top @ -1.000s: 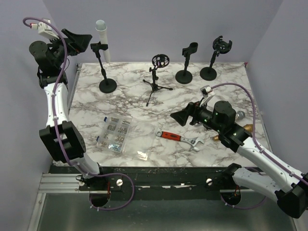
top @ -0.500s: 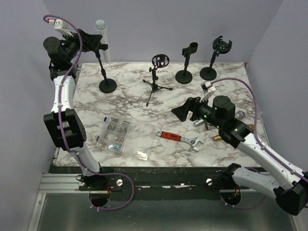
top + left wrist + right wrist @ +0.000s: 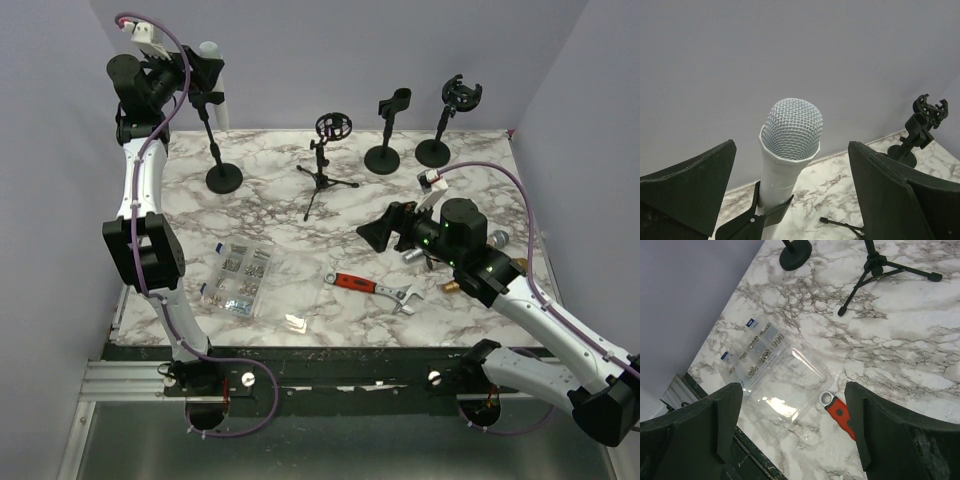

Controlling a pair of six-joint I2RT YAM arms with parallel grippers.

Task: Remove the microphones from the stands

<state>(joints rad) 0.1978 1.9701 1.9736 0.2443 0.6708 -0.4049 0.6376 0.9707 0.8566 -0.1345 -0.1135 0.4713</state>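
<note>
A white microphone [image 3: 214, 80] with a silver mesh head [image 3: 791, 129] stands upright in the black clip [image 3: 752, 221] of the far-left stand [image 3: 222, 178]. My left gripper [image 3: 205, 72] is open, high at the back left; in the left wrist view [image 3: 790, 197] its jaws are on either side of the microphone and apart from it. My right gripper [image 3: 377, 234] is open and empty above the table's right middle; the right wrist view [image 3: 792, 425] looks down on the parts box and the wrench.
A tripod stand [image 3: 324, 160] with a ring mount and two round-base stands [image 3: 385, 140] [image 3: 441, 130] stand at the back. A clear parts box [image 3: 238, 276] with its lid open and a red-handled wrench [image 3: 372, 289] lie near the front. Metal cylinders [image 3: 497, 239] lie under the right arm.
My left gripper has swung right until its jaws flank the microphone. My right gripper has moved slightly, then held still.
</note>
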